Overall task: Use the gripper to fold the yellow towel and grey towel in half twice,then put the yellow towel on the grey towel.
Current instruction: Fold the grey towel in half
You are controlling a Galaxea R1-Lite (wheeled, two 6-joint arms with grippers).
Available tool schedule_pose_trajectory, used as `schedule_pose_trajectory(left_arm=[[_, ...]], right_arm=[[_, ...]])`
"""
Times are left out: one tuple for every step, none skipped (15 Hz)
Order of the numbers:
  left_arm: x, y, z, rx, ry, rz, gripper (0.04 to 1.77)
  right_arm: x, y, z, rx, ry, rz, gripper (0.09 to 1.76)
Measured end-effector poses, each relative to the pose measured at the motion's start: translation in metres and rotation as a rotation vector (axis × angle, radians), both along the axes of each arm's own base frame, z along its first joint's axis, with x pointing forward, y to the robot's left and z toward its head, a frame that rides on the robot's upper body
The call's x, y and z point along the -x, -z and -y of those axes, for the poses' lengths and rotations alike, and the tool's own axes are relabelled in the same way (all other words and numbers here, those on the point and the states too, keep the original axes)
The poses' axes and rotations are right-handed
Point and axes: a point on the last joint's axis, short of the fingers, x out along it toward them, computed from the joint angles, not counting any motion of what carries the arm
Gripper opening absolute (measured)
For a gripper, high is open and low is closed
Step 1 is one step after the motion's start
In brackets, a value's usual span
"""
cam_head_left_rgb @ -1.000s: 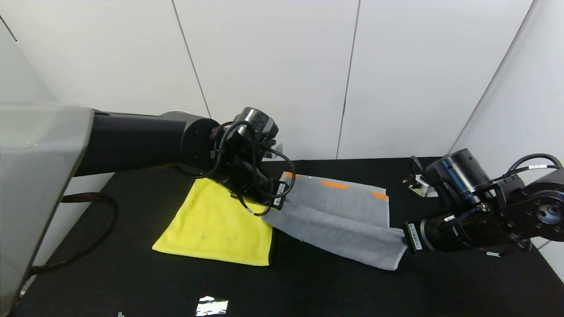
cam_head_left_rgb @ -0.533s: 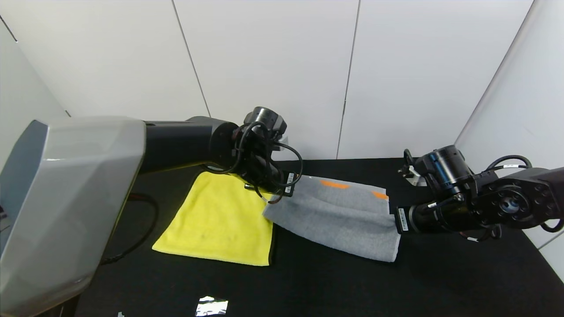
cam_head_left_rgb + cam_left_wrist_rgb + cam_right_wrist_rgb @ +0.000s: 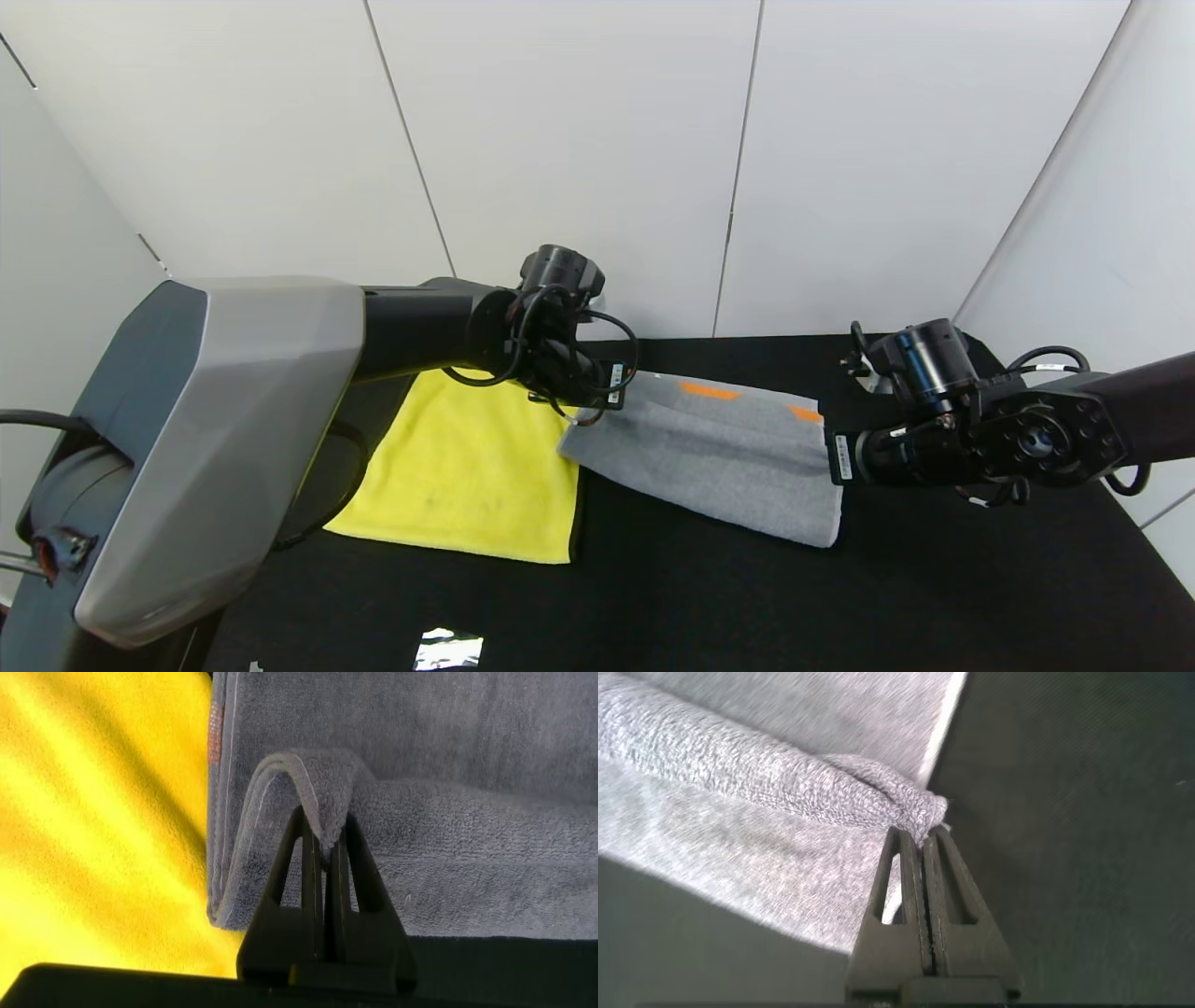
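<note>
Where white wall panels [image 3: 579, 140] back the black table [image 3: 709, 597], both pincers pinch the grey towel [image 3: 719, 448].

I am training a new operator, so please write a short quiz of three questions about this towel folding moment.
1. True or false: both end effectors are shut on the grey towel.
2. Which lies nearer the robot's left side? A. the yellow towel B. the grey towel
3. Fill in: the orange marks sit at the grey towel's ____ edge, near the wall.

Key:
1. True. The left end effector pinches one raised corner and the right end effector pinches another.
2. A.
3. Far.
</note>
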Motion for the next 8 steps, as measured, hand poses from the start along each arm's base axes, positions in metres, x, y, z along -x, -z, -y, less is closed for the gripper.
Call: schedule_pose_trajectory(left_arm=[[-0.0011, 0.0017, 0.0003, 0.003, -0.002, 0.001, 0.14], [-0.0021, 0.0031, 0.0005, 0.005, -0.004, 0.003, 0.14], [-0.0029, 0.0040, 0.0005, 0.007, -0.005, 0.003, 0.14], [-0.0044, 0.0040, 0.0010, 0.022, -0.008, 0.015, 0.14], [-0.0063, 0.0037, 0.0015, 0.046, -0.015, 0.028, 0.14], [-0.0070, 0.0035, 0.0019, 0.056, -0.017, 0.034, 0.14], [-0.0073, 0.0037, 0.0019, 0.057, -0.018, 0.036, 0.14], [-0.0075, 0.0037, 0.0018, 0.058, -0.019, 0.038, 0.14]], right_arm=[[-0.0018, 0.0021, 0.0003, 0.007, 0.010, 0.008, 0.13], [-0.0035, 0.0040, 0.0007, 0.008, 0.016, 0.016, 0.13], [-0.0051, 0.0052, 0.0013, 0.007, 0.021, 0.024, 0.13], [-0.0062, 0.0061, 0.0020, 0.005, 0.024, 0.029, 0.13], [-0.0074, 0.0064, 0.0026, 0.003, 0.027, 0.037, 0.13], [-0.0085, 0.0066, 0.0030, 0.000, 0.031, 0.046, 0.13], [-0.0095, 0.0069, 0.0035, -0.002, 0.036, 0.053, 0.13], [-0.0114, 0.0071, 0.0033, 0.001, 0.050, 0.071, 0.13]])
